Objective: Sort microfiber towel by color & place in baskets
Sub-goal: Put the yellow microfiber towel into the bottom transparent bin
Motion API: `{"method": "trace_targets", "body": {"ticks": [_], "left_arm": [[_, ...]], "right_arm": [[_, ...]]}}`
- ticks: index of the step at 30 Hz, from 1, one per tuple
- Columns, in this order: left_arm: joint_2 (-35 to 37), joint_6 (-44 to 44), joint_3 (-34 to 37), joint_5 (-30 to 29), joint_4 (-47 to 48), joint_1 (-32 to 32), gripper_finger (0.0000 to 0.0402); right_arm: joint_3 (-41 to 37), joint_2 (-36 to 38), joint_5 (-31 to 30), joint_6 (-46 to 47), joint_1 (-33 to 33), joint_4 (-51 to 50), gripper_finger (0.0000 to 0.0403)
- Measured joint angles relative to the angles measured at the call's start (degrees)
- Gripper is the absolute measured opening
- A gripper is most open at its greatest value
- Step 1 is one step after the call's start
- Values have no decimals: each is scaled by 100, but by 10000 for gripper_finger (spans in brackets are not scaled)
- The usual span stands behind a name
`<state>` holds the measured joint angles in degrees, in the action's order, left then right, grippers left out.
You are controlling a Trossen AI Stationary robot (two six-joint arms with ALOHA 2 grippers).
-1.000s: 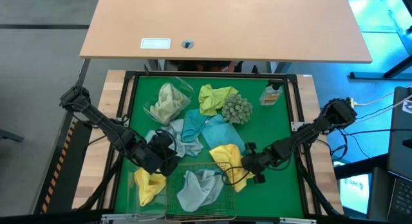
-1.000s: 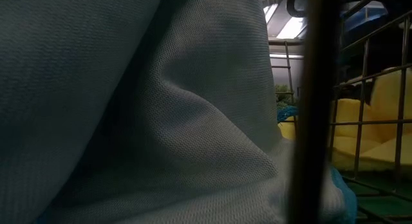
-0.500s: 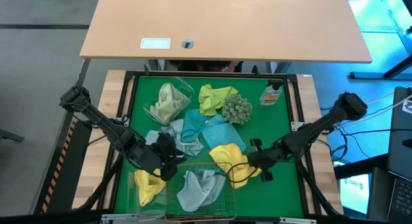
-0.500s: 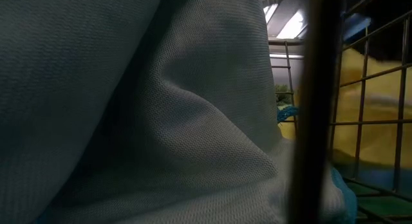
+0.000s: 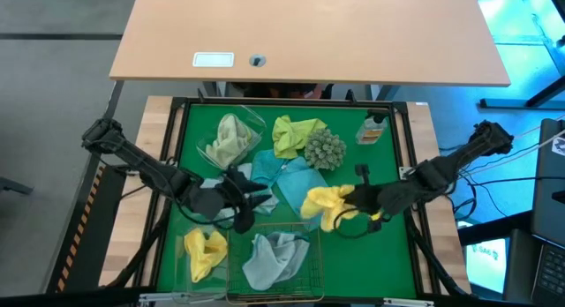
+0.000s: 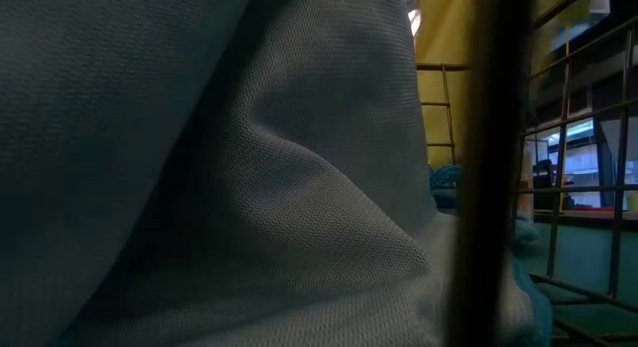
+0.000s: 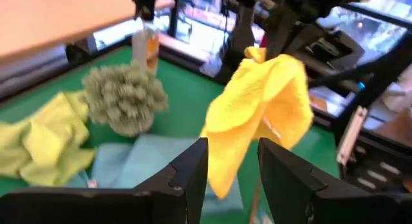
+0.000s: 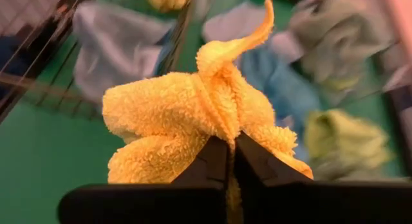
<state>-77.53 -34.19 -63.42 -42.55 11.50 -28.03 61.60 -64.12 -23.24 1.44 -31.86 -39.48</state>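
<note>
My right gripper (image 5: 355,201) is shut on a bright yellow microfiber towel (image 5: 321,205), bunched and held above the green mat right of centre; the towel also shows in the left wrist view (image 7: 257,114). My left gripper (image 5: 252,199) hovers open over the teal towels (image 5: 284,176), with nothing between its fingers (image 7: 232,179). The gold wire basket (image 5: 305,270) at the near edge holds a pale blue towel (image 5: 269,258). One clear tub (image 5: 189,270) holds a yellow towel (image 5: 203,251), and another (image 5: 254,122) holds a pale yellow-green one (image 5: 228,139). My right gripper pinches a gathered fold of the yellow towel (image 8: 226,135) between its two fingers. The fingers come from the table's right side, slanting down. The towel is bunched around the fingertips and hangs slack, lifted clear of the mat, with one corner (image 8: 264,15) sticking out.
A yellow-green towel (image 5: 296,133) and a spiky grey-green ball (image 5: 325,149) lie at the far middle, with a small bottle (image 5: 372,129) at the far right. In the low view the pale blue towel (image 6: 199,168) fills the picture behind basket wires (image 6: 488,168).
My right gripper has risen and gone a little toward the far edge with the yellow towel, which lay spread beside the basket's right side and now hangs bunched, clear of the mat. My left gripper has gone up and toward the table's right, tipping up and rolling.
</note>
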Motion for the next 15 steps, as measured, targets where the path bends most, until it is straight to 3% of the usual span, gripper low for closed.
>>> {"method": "trace_targets", "body": {"ticks": [7, 15], "left_arm": [[-266, 1074, 0, 138, -795, 413, 130], [-832, 2394, 0, 1211, -2405, 792, 130]], "right_arm": [[514, 2, -276, -610, 0, 58, 6], [565, -2, -514, -875, 0, 560, 12]]}}
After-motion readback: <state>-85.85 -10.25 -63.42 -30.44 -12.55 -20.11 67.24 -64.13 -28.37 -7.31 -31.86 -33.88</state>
